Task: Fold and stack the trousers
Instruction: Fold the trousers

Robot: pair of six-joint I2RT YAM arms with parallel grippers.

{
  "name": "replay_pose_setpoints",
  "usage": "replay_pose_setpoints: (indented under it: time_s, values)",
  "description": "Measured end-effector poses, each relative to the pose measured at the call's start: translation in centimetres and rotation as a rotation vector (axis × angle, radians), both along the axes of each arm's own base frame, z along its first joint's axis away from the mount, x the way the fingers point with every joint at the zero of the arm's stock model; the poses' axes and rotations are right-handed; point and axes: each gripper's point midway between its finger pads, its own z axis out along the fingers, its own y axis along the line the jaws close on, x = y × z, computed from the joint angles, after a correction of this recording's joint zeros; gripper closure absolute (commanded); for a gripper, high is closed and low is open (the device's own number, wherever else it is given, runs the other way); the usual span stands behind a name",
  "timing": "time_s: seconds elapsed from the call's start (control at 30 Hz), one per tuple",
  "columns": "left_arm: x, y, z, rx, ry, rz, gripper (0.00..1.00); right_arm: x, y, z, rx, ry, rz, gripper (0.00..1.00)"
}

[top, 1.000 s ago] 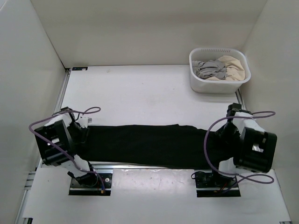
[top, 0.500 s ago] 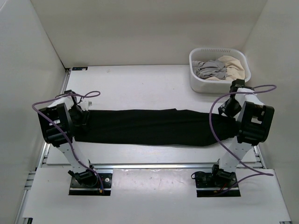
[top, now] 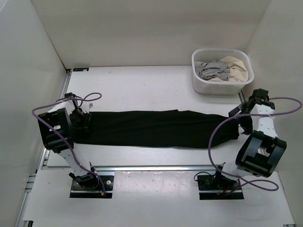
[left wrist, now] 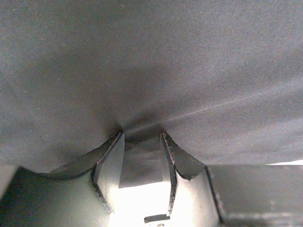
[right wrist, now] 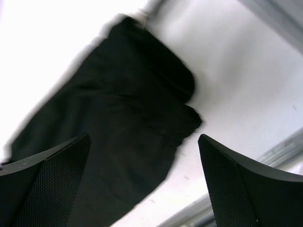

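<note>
The flat white table (top: 142,90) takes up most of the space in front of me, boxed in by pale walls. Across it, left to right, lies the long pair of plain black soft-fabric trousers (top: 151,128), drawn out into one narrow flat band between the two arms and well short of the far edge. The black-and-white left arm (top: 57,135) leans in over the band's left end, and the matching right arm (top: 260,142) bends up beside its right end. In the far right corner sits an oval white plastic basket (top: 201,85), holding a crumpled grey garment (top: 213,71) with a beige garment (top: 235,66) just beside it. The left gripper (left wrist: 141,136) is part open and pressed on the trousers: the cloth puckers into the gap between its two fingers. The right gripper (right wrist: 144,137) is spread wide and grasps nothing, hanging above the loose, slightly bunched right end of the trousers, apart from the cloth.
</note>
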Motion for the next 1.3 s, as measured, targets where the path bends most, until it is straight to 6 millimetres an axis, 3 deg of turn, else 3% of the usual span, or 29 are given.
replay_pose_setpoints:
  time_s: [0.17,0.33,0.4,0.6,0.63,0.73,0.77,0.93,1.0,1.07,1.2,1.3]
  values:
    - [-0.1,-0.1,0.1,0.002,-0.006,0.005,0.52,-4.0,0.2,-5.1,0.068,0.165,-0.047,0.01]
    - [-0.4,-0.2,0.1,-0.001,0.003,0.009,0.52,-3.6,0.1,-8.2,0.099,0.217,-0.05,0.01]
    - [-0.6,-0.2,0.1,0.0,0.003,0.009,0.52,-3.3,0.0,-9.7,0.115,0.24,-0.05,0.05]
    - [-1.2,-0.2,0.5,0.01,0.014,0.012,0.51,-2.3,-0.4,-9.6,0.118,0.222,-0.059,0.49]
    - [-1.3,-0.2,0.7,0.011,0.013,0.012,0.51,-2.2,-0.5,-9.6,0.117,0.217,-0.059,0.63]
    - [-1.3,-0.1,1.1,0.015,0.006,0.012,0.51,-1.7,-0.7,-9.6,0.117,0.191,-0.052,0.87]
    - [-1.3,-0.1,1.2,0.016,0.004,0.012,0.51,-1.6,-0.7,-9.6,0.115,0.186,-0.045,1.0]
    - [-1.5,-0.3,1.9,0.004,0.017,0.011,0.5,-1.7,-1.6,-9.3,0.064,0.194,-0.03,1.0]
    - [-0.9,-0.4,2.8,-0.005,0.004,0.009,0.48,-2.0,-2.5,-8.4,0.014,0.2,-0.038,1.0]
    - [0.2,-0.2,3.9,-0.004,-0.03,0.007,0.47,-2.3,-3.7,-6.2,-0.052,0.212,-0.056,1.0]
    - [1.2,0.0,5.8,0.007,-0.094,0.006,0.47,0.0,-6.9,2.0,-0.248,0.094,-0.083,1.0]
    - [1.2,-0.9,5.9,-0.032,-0.099,0.0,0.47,1.6,-6.5,8.2,-0.39,-0.034,-0.06,1.0]
